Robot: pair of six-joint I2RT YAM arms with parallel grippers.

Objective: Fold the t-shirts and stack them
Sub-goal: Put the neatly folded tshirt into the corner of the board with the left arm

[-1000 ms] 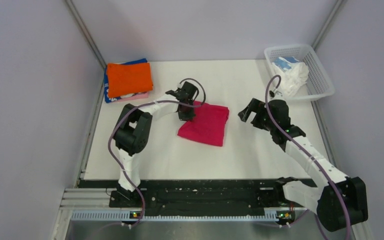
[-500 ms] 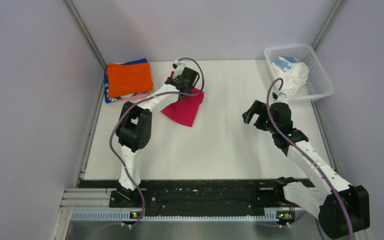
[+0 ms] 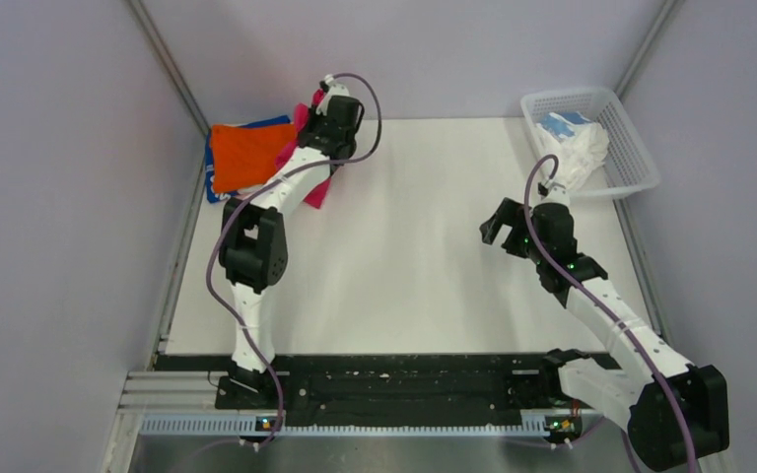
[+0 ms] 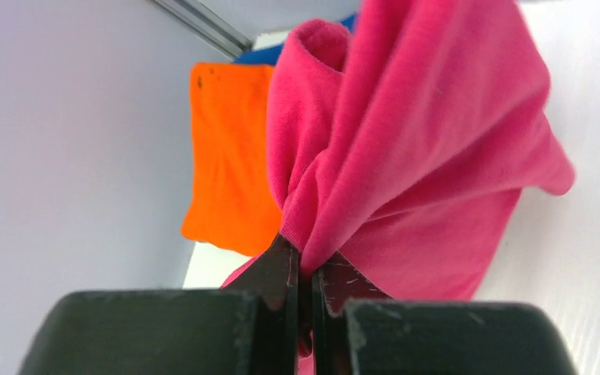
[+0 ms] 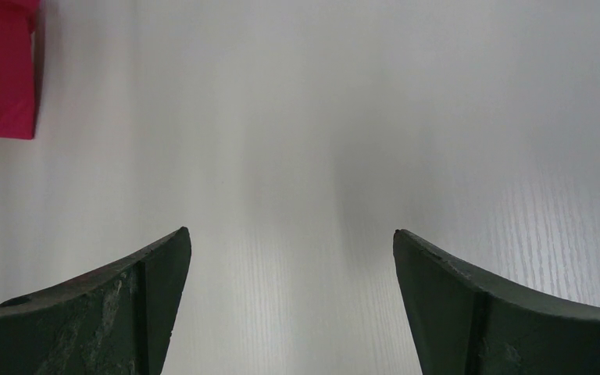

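While my left gripper (image 4: 306,275) is clamped shut on a bunched edge of the crimson-pink t-shirt (image 4: 430,148), the cloth hangs from it in loose drapes. It is lifted clear of the table (image 5: 359,94), just beside the orange t-shirt (image 3: 248,154) and at that shirt's right edge. The orange t-shirt tops a folded pile, and a blue t-shirt (image 3: 271,123) shows beneath it. My right gripper (image 5: 291,242) stands wide open and holds nothing, well apart from the orange t-shirt.

Risks, as I judge them:
- **Crumpling:** the cloth hangs as a bundle, not a flat fold, so lowering it may leave a crumpled heap on the orange t-shirt.
- **Dragging:** a trailing corner could catch the orange t-shirt and pull it askew.
- **Missing the pile:** because I pinch at one point only, the cloth may swing and land half off the orange t-shirt.
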